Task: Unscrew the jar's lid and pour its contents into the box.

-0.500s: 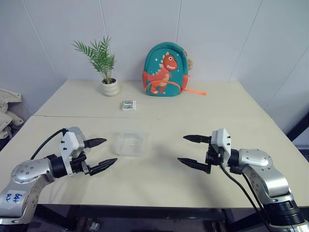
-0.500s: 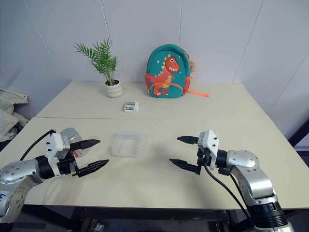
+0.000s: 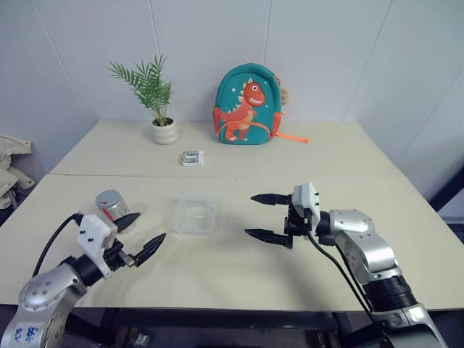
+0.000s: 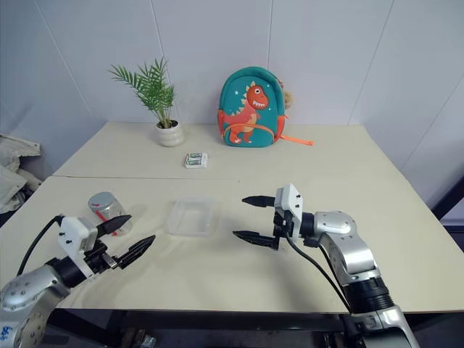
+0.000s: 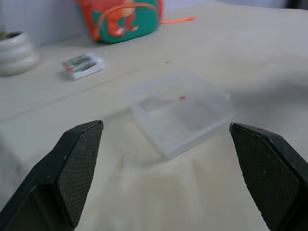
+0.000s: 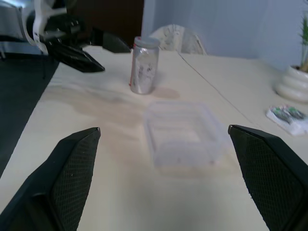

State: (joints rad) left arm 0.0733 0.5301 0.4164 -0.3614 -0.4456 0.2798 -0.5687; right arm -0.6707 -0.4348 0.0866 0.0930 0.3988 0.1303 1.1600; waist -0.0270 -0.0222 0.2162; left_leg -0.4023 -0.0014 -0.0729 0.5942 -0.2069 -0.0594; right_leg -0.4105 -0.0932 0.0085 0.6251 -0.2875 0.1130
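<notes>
Jar (image 4: pixel 107 211) stands upright on the table (image 4: pixel 304 167), long axis vertical, lid (image 6: pixel 146 42) on top facing up; clear see-through cylinder with a silvery lid, red showing low on the body, label text not readable. It sits just beyond the left gripper (image 4: pixel 123 238), beside its upper finger rather than between the jaws, not touching as far as can be told. Left gripper's jaws spread wide, empty, two black tapered fingers with a cross-hatched texture on the inner pads (image 5: pixel 79 168). The box (image 3: pixel 196 214) lies flat, open side up, clear thin plastic, squarish with rounded corners, ahead of the left jaws and in front of the right gripper (image 3: pixel 267 216), which points at it from the side; well apart from both. A tiny red speck shows in the box in the left wrist view; contents otherwise can't be made out. Right gripper's jaws also spread wide, nothing between them. Further back: small green-and-white packet (image 3: pixel 193 157), print too small to read; white ribbed plant pot (image 3: pixel 165 131) with a green frond plant; teal backpack (image 3: pixel 248 106) with an orange cartoon dinosaur, standing against the wall.
</notes>
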